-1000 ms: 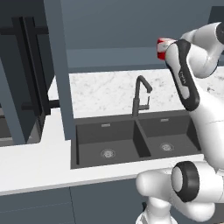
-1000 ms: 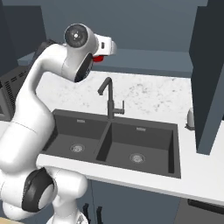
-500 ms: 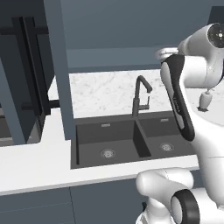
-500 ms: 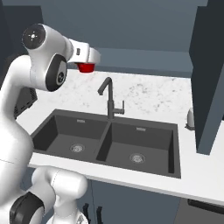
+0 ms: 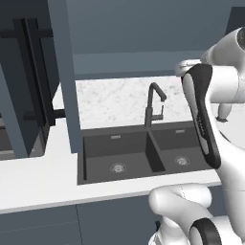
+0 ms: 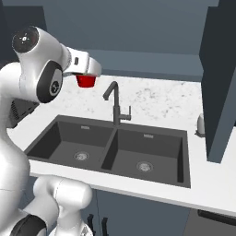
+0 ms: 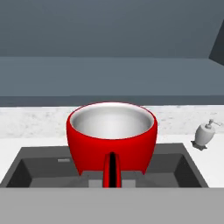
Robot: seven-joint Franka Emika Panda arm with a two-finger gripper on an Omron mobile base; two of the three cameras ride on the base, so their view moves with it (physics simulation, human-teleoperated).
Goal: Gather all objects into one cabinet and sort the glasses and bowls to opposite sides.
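Movement since earlier frames: the arm swung across the scene; in the right base view the end effector (image 6: 85, 73) and its load went from upper centre toward upper left, and in the left base view the red cup left the upper right of the frame, where the arm's links stood across the right side.
End effector state: closed on the red cup (image 6: 85, 81), fingers clamped on its handle as seen in the hand view, where the cup (image 7: 112, 135) sat upright with its pale interior showing.
Cup position: held in the air above the left basin of the sink (image 6: 69, 146), left of the faucet (image 6: 116, 105), clear of the counter (image 6: 212, 184).
Cabinet: the slate-blue door (image 5: 62, 76) stood open at upper left of the left base view, its black bar handle (image 5: 36, 72) beside it.
Other items: a soap dispenser (image 7: 204, 135) stood on the counter at the right of the hand view.
Mug and bowl: could not be located.
Assessment: the swing carried the cup away from the open cabinet door, but the carry phase appeared under way; placement was not yet done.
Risk: judged to be clipping the open door edge on approach.
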